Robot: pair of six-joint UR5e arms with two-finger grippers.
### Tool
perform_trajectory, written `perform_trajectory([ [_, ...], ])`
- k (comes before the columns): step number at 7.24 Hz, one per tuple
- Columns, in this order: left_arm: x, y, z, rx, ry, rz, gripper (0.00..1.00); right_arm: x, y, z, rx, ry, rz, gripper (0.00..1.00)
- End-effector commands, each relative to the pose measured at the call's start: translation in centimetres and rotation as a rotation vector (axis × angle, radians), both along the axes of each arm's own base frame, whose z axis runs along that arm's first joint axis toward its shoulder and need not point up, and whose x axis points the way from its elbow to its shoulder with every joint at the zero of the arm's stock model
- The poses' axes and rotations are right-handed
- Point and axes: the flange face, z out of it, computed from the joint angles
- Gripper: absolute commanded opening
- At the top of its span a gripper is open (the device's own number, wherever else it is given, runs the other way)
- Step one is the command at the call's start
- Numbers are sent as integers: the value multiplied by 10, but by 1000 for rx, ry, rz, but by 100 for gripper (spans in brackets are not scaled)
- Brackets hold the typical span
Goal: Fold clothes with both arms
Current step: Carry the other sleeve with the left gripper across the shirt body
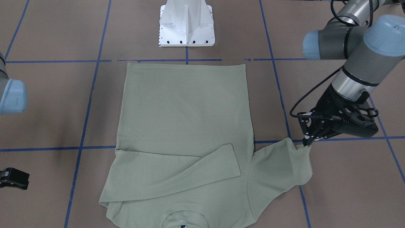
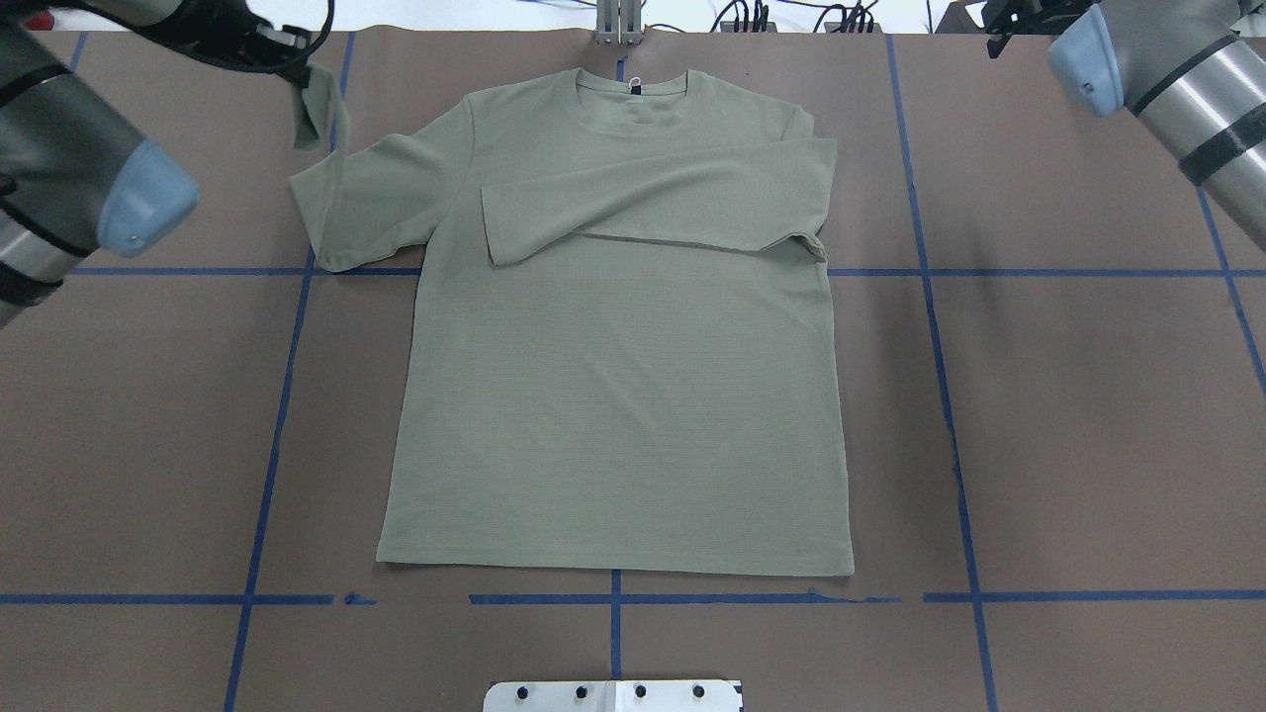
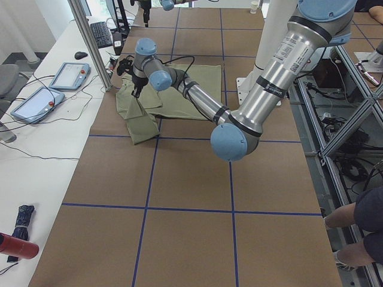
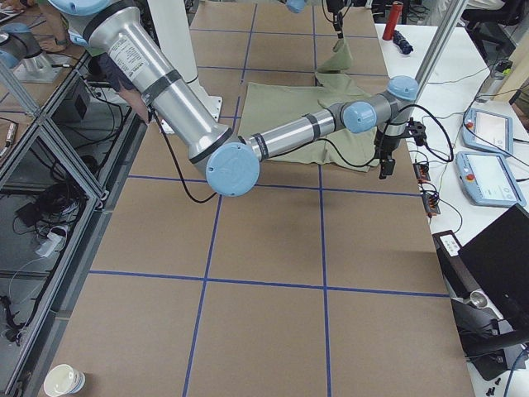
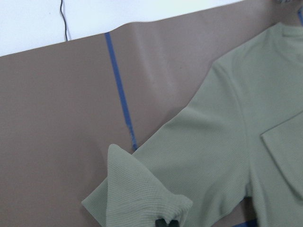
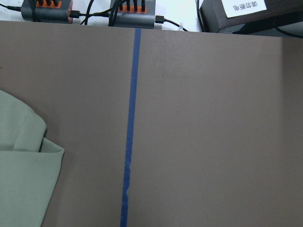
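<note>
The sage-green shirt (image 2: pixel 613 396) lies flat on the brown table, neck away from the robot's base. One sleeve (image 2: pixel 653 208) is folded across the chest. My left gripper (image 1: pixel 307 143) is shut on the cuff of the other sleeve (image 1: pixel 281 164) and holds it lifted off the table beside the shirt's shoulder. In the left wrist view the raised cuff (image 5: pixel 142 194) curls up just above a black fingertip (image 5: pixel 165 222). My right gripper (image 1: pixel 12 179) hangs off to the shirt's other side, clear of the cloth. Only part of it shows, but it is open.
The white pedestal base (image 1: pixel 186 25) stands behind the shirt's hem. Blue tape lines (image 2: pixel 287 396) grid the table. Control tablets (image 4: pixel 488 157) and cables lie on the side bench. Power strips (image 6: pixel 47 9) sit past the far edge. A person's leg (image 3: pixel 359 221) is near the frame.
</note>
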Motion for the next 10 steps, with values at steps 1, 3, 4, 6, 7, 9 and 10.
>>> perform_trajectory([
  [1, 100, -5, -119, -100, 116, -84, 0, 9, -1, 4, 0, 1, 4, 100],
  [3, 210, 7, -169, -93, 121, -142, 0, 8, 0, 6, -1, 3, 3, 100],
  [4, 262, 25, -183, -68, 143, -113, 0, 8, 0, 7, -2, 4, 3, 100],
  [6, 341, 47, -206, -57, 146, -140, 0, 8, 0, 7, -2, 4, 3, 100],
  [7, 366, 62, -200, -36, 160, -128, 0, 9, 0, 7, -1, 3, 4, 100],
  [9, 387, 76, -198, -18, 187, -98, 0, 8, 0, 6, 1, 3, 3, 100],
  [10, 387, 80, -209, -9, 206, -91, 59, 7, 0, 7, 0, 4, 3, 100],
])
